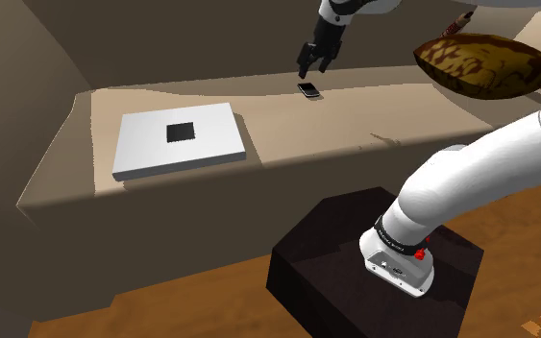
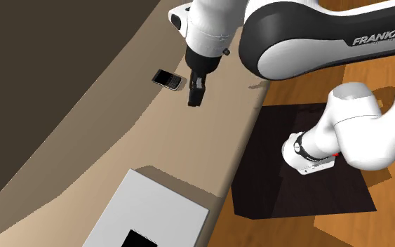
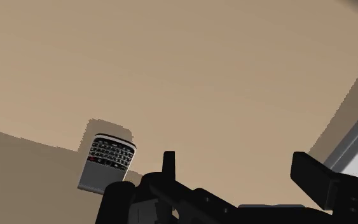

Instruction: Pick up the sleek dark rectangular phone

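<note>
Approach step: all-black two-finger gripper [image 2: 195,97], open, empty; dark rectangular keypad phone [image 2: 168,78] at its ten o'clock (second exterior view), seemingly untouched; next: centre, descend.

Flat, fairly dim light, perhaps from overhead, lays hard-edged shadows across the beige ledge [image 1: 374,110].
</note>
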Available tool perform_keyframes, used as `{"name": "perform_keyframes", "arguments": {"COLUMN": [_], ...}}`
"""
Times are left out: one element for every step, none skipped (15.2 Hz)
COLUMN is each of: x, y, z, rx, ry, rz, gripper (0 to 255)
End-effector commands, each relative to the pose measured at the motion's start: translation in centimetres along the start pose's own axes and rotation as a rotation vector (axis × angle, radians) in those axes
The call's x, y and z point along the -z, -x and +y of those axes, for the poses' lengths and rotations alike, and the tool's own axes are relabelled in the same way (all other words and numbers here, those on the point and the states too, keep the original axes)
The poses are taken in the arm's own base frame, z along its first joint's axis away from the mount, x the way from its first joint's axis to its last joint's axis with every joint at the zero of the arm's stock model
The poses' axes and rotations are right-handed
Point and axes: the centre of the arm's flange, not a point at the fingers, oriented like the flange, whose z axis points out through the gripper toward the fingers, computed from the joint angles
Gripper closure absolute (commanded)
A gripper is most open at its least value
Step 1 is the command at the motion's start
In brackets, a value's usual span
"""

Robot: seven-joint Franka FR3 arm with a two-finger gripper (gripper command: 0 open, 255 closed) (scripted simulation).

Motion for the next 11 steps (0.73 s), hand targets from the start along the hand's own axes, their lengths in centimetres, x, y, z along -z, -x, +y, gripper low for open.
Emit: {"name": "perform_keyframes", "arguments": {"x": [-1.7,-2.5,-3.3,-4.0,-4.8,-5.5,-6.3,-7.0,-7.7,-8.4,-9.1], "y": [-1.2,-1.9,-2.5,-3.2,-3.8,-4.4,-5.0,-5.6,-6.1,-6.7,-7.2], "z": [1.4,2.1,2.8,3.6,4.4,5.2,6.0,6.8,7.6,8.5,9.4], "rx": [-0.031,-0.047,-0.062,-0.078,-0.093,-0.108,-0.124,-0.139,-0.155,-0.17,-0.186], "ry": [0.015,0.023,0.03,0.038,0.045,0.052,0.06,0.067,0.074,0.082,0.089], "rz": [0.004,0.005,0.006,0.007,0.008,0.009,0.01,0.012,0.013,0.014,0.015], "gripper": [0,0,0,0,0,0,0,0,0,0,0]}}
